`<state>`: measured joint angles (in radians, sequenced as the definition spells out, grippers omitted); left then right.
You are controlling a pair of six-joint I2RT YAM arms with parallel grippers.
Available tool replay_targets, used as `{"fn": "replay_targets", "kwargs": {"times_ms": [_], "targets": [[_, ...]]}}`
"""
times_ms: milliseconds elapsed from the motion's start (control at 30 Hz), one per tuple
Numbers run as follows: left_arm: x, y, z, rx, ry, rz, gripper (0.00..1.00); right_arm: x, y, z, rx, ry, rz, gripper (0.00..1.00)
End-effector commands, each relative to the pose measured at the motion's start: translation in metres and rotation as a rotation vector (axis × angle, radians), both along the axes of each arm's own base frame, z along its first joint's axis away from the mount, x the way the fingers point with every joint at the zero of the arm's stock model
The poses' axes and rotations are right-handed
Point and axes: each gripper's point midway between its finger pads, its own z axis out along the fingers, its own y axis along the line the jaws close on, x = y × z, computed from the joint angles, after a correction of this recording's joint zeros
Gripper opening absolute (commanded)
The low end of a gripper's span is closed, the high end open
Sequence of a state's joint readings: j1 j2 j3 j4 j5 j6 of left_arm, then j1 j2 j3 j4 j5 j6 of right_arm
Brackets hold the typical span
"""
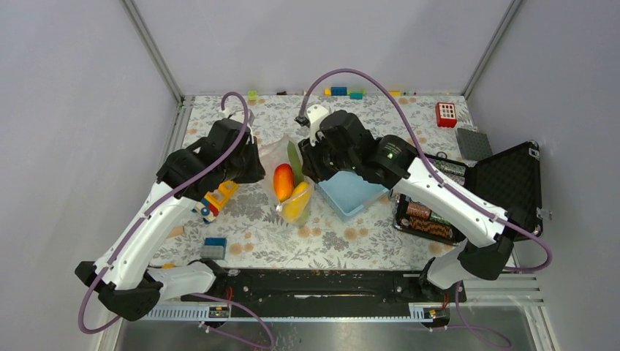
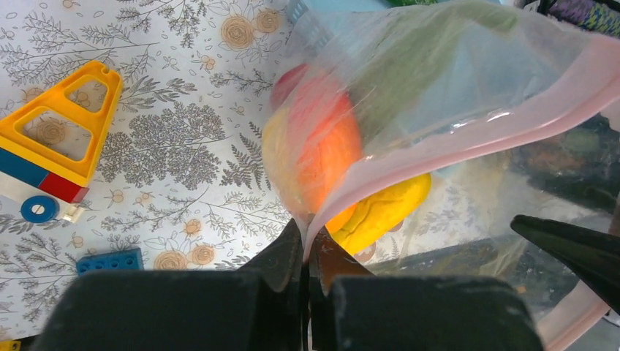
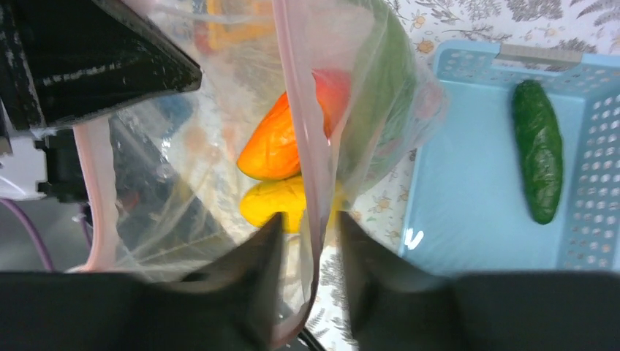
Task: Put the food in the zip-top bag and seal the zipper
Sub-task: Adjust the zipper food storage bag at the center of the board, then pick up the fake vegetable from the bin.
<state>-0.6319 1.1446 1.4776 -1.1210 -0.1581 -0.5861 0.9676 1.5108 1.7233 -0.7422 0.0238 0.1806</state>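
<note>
My main worry is the thin, crinkly film of the zip-top bag [image 1: 272,157]. It looks slick, and the smooth, rounded red-orange fruit [image 1: 284,181] and yellow fruit [image 1: 296,203] weighing inside could drag the pale pink zipper [image 2: 512,128] out of a pinch and spill them onto the floral tabletop [image 1: 329,241]. The bag sits mid-tabletop between the arms, just left of the light blue mesh basket [image 3: 468,183]. The left gripper [image 2: 305,241] has its fingers clamped on the zipper strip. The right gripper [image 3: 309,219] straddles another stretch of strip; I cannot tell whether it bites. The bumpy green cucumber [image 3: 537,150] lies in the basket, so sealing now would shut it out.
</note>
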Motion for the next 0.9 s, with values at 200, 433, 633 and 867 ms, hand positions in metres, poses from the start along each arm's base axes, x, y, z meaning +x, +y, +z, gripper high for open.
{"fn": "replay_targets", "kwargs": {"times_ms": [200,433,633,867], "targets": [[0.007,-0.003,0.030,-0.010,-0.121,-0.063,0.00,0.013,-0.020,0.051,0.141,-0.171,0.022,0.95],[0.011,-0.001,0.028,0.004,-0.135,-0.056,0.00,0.045,-0.080,0.047,0.223,-0.163,-0.149,1.00],[0.008,0.008,0.038,-0.005,-0.181,-0.028,0.00,0.081,-0.112,-0.001,0.199,-0.052,-0.262,1.00],[0.006,0.015,0.044,-0.016,-0.211,-0.003,0.00,0.144,-0.107,-0.075,0.040,-0.044,-0.206,1.00]]}}
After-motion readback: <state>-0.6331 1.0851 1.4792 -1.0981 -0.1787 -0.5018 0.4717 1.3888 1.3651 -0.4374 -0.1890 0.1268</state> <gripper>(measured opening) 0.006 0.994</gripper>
